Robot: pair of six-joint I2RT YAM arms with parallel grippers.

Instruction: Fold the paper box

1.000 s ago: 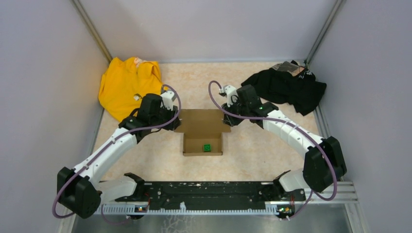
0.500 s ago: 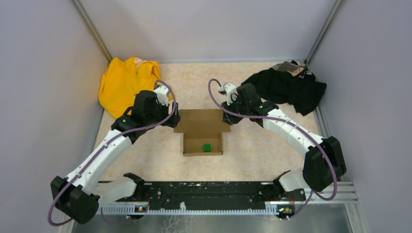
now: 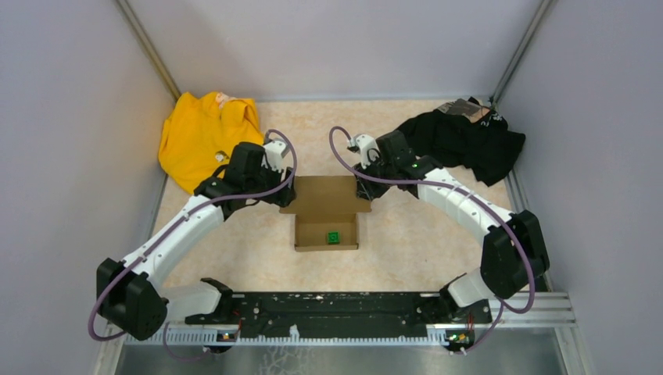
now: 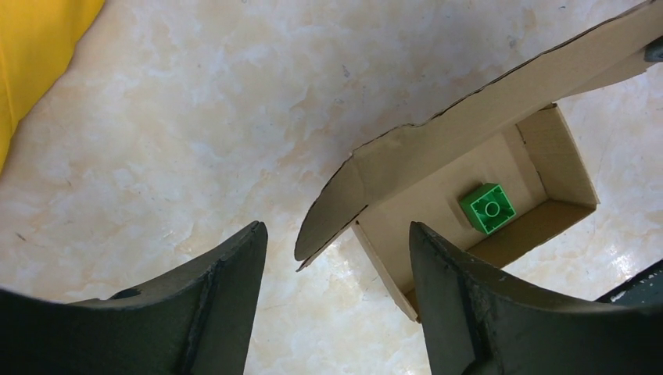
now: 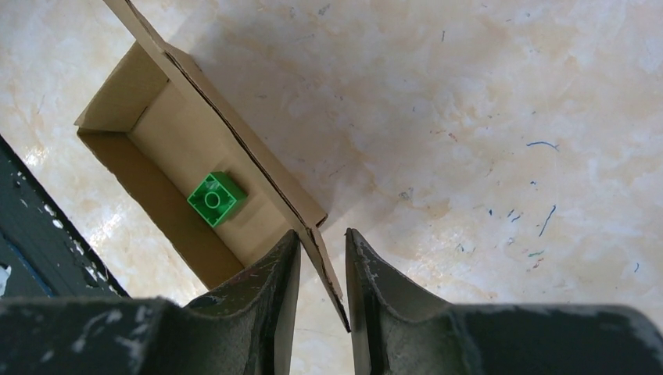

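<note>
I see bare table (image 3: pixel 406 242) either side of the box (image 3: pixel 326 232). Yellow cloth (image 3: pixel 205 137) crowds far left, black cloth (image 3: pixel 465 141) far right; both arms flank the lid.

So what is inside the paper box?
Inside the paper box lies one small green cube on the floor, nearer the front wall. The open lid flap covers nothing inside; the remaining floor looks bare in both wrist views.

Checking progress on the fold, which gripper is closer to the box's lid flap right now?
Right. The right gripper has its fingers part open either side of the paper box flap's edge; the left gripper is open, straddling the flap's rounded corner without touching.
</note>
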